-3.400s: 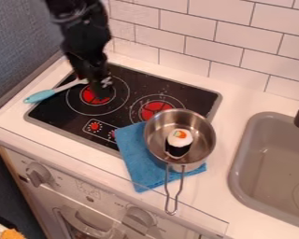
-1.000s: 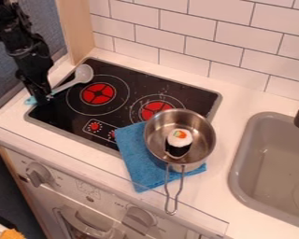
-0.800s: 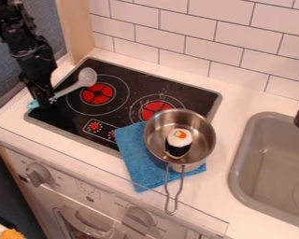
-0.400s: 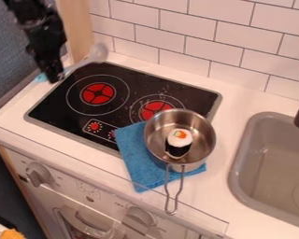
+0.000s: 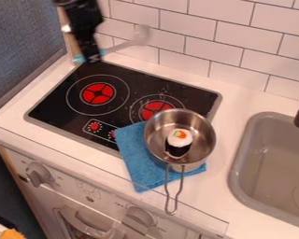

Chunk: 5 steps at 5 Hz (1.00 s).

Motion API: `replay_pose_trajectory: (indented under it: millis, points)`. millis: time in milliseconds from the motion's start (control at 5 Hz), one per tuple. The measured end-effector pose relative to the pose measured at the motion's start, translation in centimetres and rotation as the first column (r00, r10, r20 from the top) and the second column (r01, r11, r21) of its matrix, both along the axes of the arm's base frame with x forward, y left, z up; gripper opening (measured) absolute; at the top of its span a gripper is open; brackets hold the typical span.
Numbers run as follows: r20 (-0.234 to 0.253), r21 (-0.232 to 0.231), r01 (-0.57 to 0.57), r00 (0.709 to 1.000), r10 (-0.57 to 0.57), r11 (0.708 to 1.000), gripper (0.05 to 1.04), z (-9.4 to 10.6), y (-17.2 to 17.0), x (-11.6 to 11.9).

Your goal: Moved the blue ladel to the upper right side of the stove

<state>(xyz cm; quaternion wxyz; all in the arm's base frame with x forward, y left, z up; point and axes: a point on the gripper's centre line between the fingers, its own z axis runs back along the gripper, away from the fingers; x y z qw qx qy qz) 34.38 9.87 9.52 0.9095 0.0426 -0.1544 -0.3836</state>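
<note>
Your stove (image 5: 57, 109) has the pan (image 5: 199, 134) over its front right corner, so set down too far forward and you'd probably clip it. The ladle (image 5: 122, 45) is up above the stove's back left corner, your gripper (image 5: 93, 58) clamped near the handle's end; that long overhang could twist it loose.
</note>
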Motion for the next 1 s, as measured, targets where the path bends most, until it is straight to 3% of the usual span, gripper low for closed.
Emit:
replay_pose_trajectory:
  millis: [200,400,800,1000]
  points:
    - [-0.026,-0.012,0.170,0.985,-0.170,0.985,0.337,-0.5,-1.6,0.9]
    - [-0.040,-0.033,0.310,0.949,-0.312,0.950,0.337,-1.4,-2.7,2.4]
    - [-0.049,-0.030,0.528,0.847,-0.529,0.849,0.337,-4.2,-4.4,4.9]
    - [-0.076,-0.028,0.584,0.808,-0.584,0.811,0.337,-6.0,-5.3,5.9]
